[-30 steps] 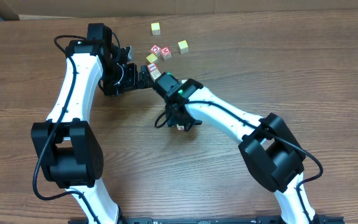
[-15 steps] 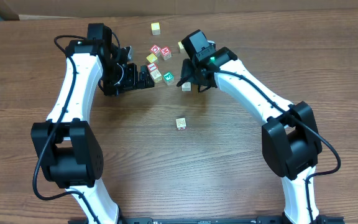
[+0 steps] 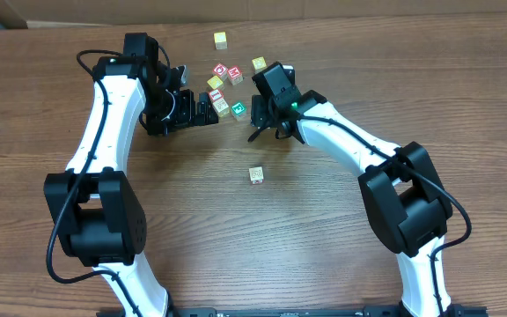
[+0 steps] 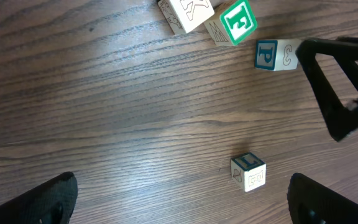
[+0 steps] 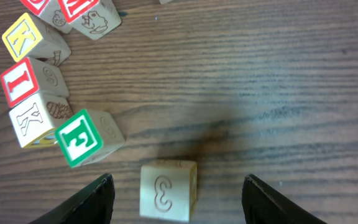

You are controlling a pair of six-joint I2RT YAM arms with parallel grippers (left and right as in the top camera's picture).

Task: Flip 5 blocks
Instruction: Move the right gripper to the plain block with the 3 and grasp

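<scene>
Left gripper (image 4: 185, 194): jaws spread as wide as they go, nothing between them, set just left of the block cluster. Blocks: red-and-white I cube (image 5: 21, 81), pale K cube (image 5: 32, 119) and green F cube (image 5: 79, 137) are bunched close together; a pale cube (image 3: 256, 174) lies alone on the wooden table (image 3: 429, 97), well apart on the robot's side. Right gripper (image 5: 178, 199): jaws partly spread, straddling a fifth pale cube (image 5: 168, 186) with a gap on each side, just right of the green one.
</scene>
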